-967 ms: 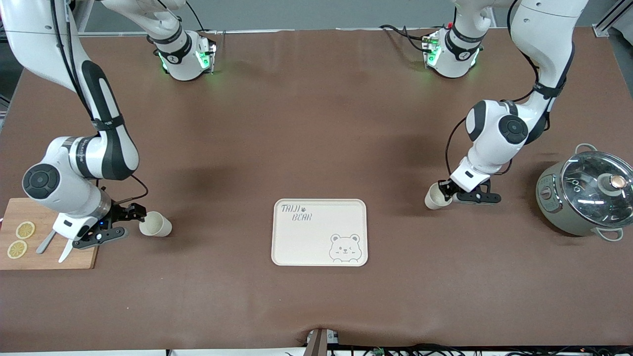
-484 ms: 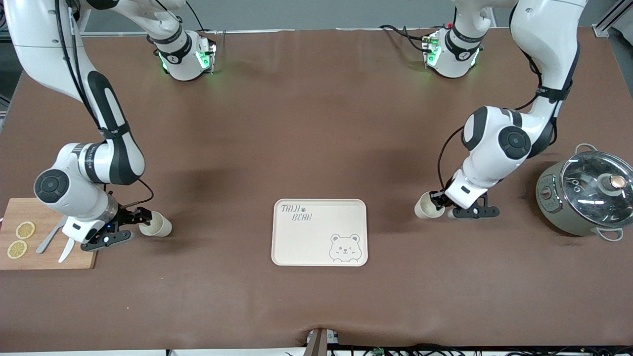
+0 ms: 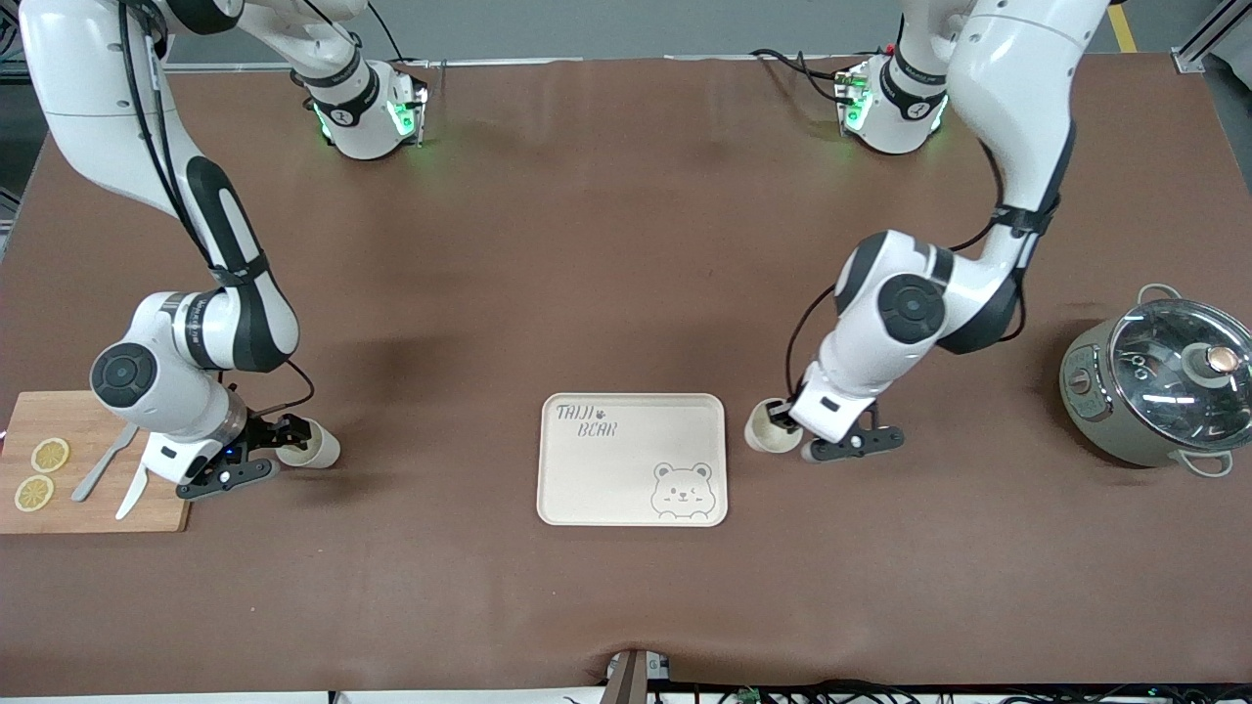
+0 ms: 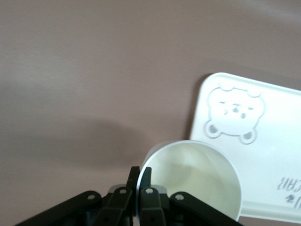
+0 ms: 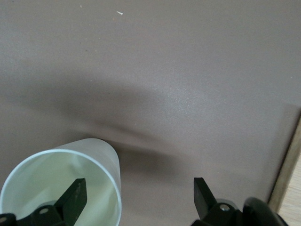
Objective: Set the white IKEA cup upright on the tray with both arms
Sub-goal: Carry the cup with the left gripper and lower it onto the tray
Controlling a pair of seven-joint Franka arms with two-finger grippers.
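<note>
The cream tray (image 3: 587,489) with the bear drawing lies mid-table; it also shows in the left wrist view (image 4: 273,136). My left gripper (image 3: 779,422) is shut on the rim of a white cup (image 3: 763,432). It holds the cup upright, just beside the tray's edge toward the left arm's end. In the left wrist view the gripper (image 4: 140,176) pinches the cup (image 4: 197,174) wall. My right gripper (image 3: 279,445) is open at a second white cup (image 3: 311,446), which stands upright. In the right wrist view the gripper (image 5: 138,195) has one finger inside that cup (image 5: 51,183) and one outside.
A wooden cutting board (image 3: 108,416) with lemon slices (image 3: 49,455) and cutlery (image 3: 127,494) lies at the right arm's end, its edge showing in the right wrist view (image 5: 288,169). A grey pot with a glass lid (image 3: 1164,381) stands at the left arm's end.
My left arm has carried its cup along the table toward the tray. My right gripper has moved up to the standing cup, so one finger is now in its mouth.
</note>
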